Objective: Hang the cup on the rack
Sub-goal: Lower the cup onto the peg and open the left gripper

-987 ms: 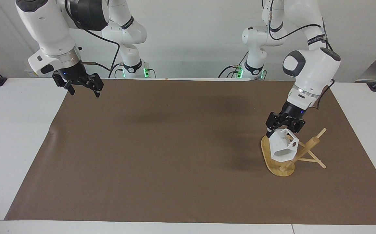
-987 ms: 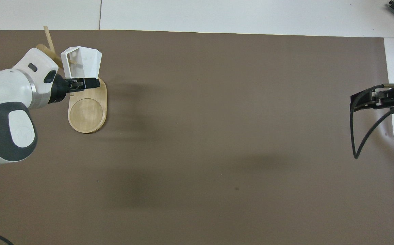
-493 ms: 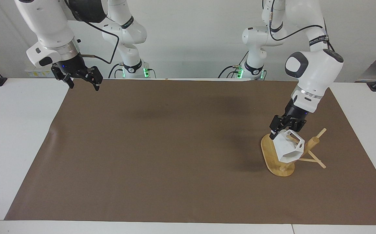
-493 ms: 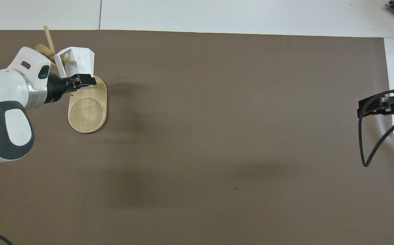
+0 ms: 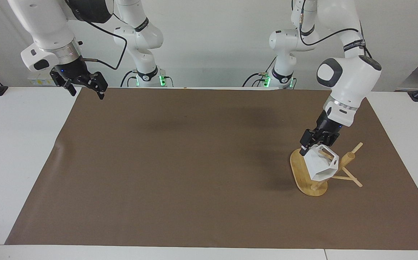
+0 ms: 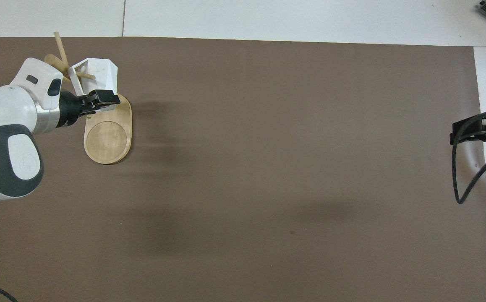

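The white faceted cup [image 5: 320, 165] is tilted over the bamboo rack's oval base [image 5: 301, 172], beside the rack's post [image 5: 343, 161]. In the overhead view a thin peg [image 6: 84, 76] passes through the hole in the cup's [image 6: 99, 74] handle. My left gripper [image 5: 315, 143] is mostly open at the cup's wall from above; it also shows in the overhead view [image 6: 101, 99]. My right gripper [image 5: 83, 86] is open and empty, raised over the mat's edge at the right arm's end, where it waits. It shows in the overhead view [image 6: 476, 129] too.
A brown mat [image 5: 180, 162] covers most of the white table [image 5: 14, 144]. The rack's base [image 6: 108, 134] has a round recess nearer to the robots. A cable loops down from the right gripper [image 6: 461, 176].
The left gripper has tipped the cup and moved it toward the post, so the peg now goes through the handle. The right gripper has risen and drawn back toward its end of the table.
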